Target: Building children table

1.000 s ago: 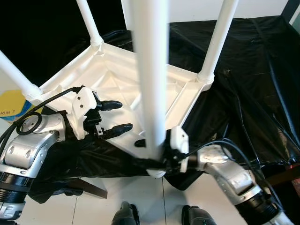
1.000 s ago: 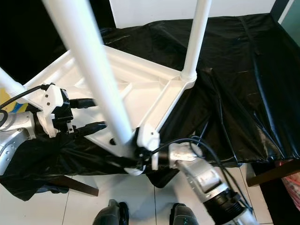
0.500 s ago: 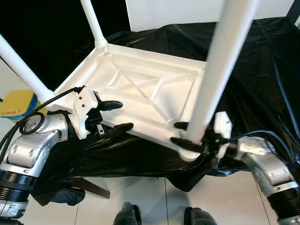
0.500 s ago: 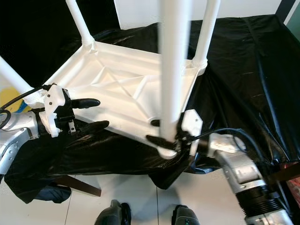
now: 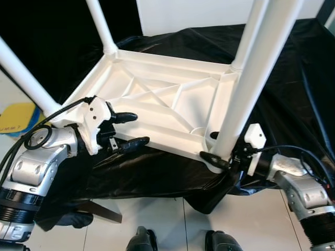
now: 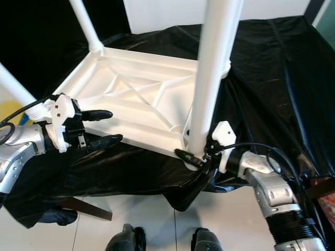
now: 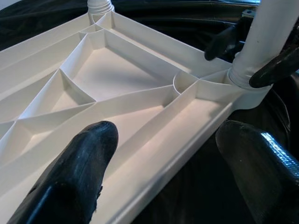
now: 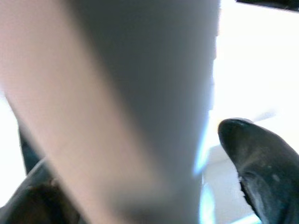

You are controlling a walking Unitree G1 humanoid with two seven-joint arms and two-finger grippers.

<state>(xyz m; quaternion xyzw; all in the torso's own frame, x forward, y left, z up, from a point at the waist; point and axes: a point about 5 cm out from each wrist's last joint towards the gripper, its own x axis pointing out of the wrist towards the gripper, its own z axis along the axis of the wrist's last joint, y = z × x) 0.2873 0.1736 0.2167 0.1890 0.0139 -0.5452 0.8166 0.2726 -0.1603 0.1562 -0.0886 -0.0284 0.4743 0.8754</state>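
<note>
The white plastic table (image 5: 162,99) lies upside down on the black sheet (image 5: 293,89), legs up. Right hand (image 5: 220,151) is open around the near leg (image 5: 246,89) at its socket; left hand (image 5: 125,130) sits spread around the frame edge. Looks light and stiff but slick, so low at the socket seems the best hold.

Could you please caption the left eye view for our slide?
Right hand is open around the near leg of the upturned white children's table; left hand straddles its rim.
</note>
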